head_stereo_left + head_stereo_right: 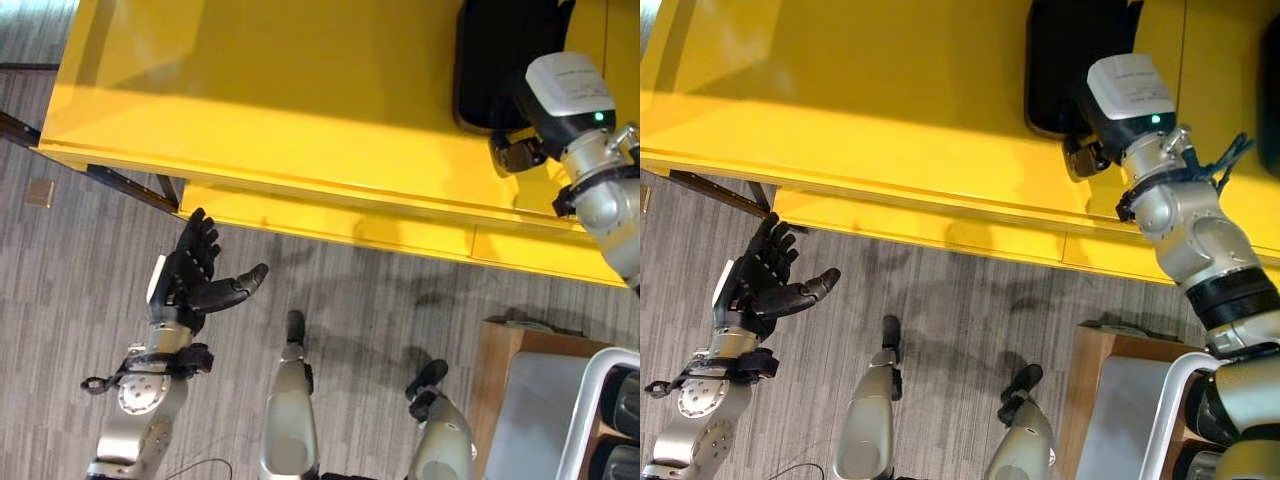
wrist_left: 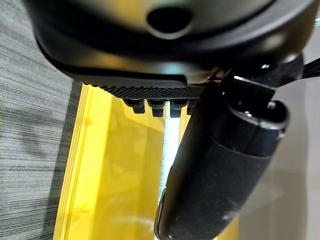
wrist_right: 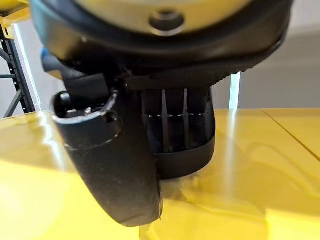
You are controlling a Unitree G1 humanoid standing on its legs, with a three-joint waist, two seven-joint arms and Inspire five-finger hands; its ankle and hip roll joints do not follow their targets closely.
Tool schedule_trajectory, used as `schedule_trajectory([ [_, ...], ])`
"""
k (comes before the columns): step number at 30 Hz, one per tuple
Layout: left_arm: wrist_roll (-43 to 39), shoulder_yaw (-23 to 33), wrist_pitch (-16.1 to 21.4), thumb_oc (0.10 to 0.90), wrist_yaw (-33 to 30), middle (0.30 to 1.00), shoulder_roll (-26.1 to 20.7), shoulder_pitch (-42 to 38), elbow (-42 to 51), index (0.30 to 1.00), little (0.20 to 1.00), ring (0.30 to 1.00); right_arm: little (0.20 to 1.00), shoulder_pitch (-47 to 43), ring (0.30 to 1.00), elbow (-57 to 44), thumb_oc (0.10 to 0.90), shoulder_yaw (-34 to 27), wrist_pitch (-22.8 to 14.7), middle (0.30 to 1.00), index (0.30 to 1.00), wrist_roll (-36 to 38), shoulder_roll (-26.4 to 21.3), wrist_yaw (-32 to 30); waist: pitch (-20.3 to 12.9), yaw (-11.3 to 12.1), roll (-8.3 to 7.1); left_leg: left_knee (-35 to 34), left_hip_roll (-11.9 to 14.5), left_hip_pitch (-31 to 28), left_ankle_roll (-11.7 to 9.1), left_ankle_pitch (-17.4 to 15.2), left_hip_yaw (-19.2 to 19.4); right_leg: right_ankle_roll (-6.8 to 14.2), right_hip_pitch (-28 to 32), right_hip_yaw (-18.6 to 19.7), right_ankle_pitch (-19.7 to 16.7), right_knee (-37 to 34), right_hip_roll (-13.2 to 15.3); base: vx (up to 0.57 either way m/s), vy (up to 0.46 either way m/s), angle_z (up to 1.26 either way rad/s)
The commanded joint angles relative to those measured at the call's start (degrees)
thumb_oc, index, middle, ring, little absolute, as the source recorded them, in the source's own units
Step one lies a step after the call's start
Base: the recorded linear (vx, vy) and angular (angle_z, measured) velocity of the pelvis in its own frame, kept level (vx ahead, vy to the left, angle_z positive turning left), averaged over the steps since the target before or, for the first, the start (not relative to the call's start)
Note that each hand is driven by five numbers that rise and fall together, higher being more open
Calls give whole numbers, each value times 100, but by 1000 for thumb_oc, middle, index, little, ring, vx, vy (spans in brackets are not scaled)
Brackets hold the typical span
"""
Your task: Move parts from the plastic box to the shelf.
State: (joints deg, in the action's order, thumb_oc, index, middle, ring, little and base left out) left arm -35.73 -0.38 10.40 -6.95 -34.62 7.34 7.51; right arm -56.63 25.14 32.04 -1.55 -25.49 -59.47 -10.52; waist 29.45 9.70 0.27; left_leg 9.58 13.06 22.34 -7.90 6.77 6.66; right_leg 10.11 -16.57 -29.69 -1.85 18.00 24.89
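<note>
The right hand [image 1: 1092, 150] reaches over the yellow shelf [image 1: 260, 90], fingers wrapped around a black part [image 1: 1065, 65] lying on the shelf's far right. The left hand [image 1: 190, 275] hangs open, holding nothing, over the floor [image 1: 350, 300] near the shelf's front edge.

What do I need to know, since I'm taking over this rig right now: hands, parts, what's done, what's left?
Left hand: open, holding nothing, over the floor in front of the yellow shelf.
Right hand: at the near edge of a black part on the shelf top; I cannot tell whether it grips it.
Plastic box: low on the robot's right, with dark parts inside.
Done: one part appears to have reached the shelf.
Left: clear the right hand, then likely fetch the rest.
</note>
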Motion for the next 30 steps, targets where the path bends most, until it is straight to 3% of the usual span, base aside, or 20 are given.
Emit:
schedule_trajectory([
  [1, -73, 177, 650, 900, -106, 1000, 80, -69, 601, 1000, 1000, 1000, 300, -736, 300, -22, 400, 234, 5, 300, 300, 155, -262, -272, -234, 72, -2, -260, 542, -242, -227, 301, 20, 154, 76, 62, 34, 346, -96, 0, 0, 0],
  [12, -103, 163, 696, 900, -90, 1000, 89, -113, 589, 1000, 1000, 1000, 300, -861, 300, 344, 400, 635, -41, 300, 300, 176, -274, -79, -184, 33, -5, -309, 600, -275, -237, 326, -8, 146, -23, 68, 50, 460, -88, -1, -4, 0],
  [30, -54, 129, 718, 900, -138, 1000, 175, -163, 562, 1000, 1000, 1000, 300, -476, 300, 357, 400, 484, -49, 300, 300, 158, -138, -24, -119, -9, -2, -332, 544, -284, -206, 300, -45, 150, -31, 58, 31, 518, -45, 0, 0, 1],
])
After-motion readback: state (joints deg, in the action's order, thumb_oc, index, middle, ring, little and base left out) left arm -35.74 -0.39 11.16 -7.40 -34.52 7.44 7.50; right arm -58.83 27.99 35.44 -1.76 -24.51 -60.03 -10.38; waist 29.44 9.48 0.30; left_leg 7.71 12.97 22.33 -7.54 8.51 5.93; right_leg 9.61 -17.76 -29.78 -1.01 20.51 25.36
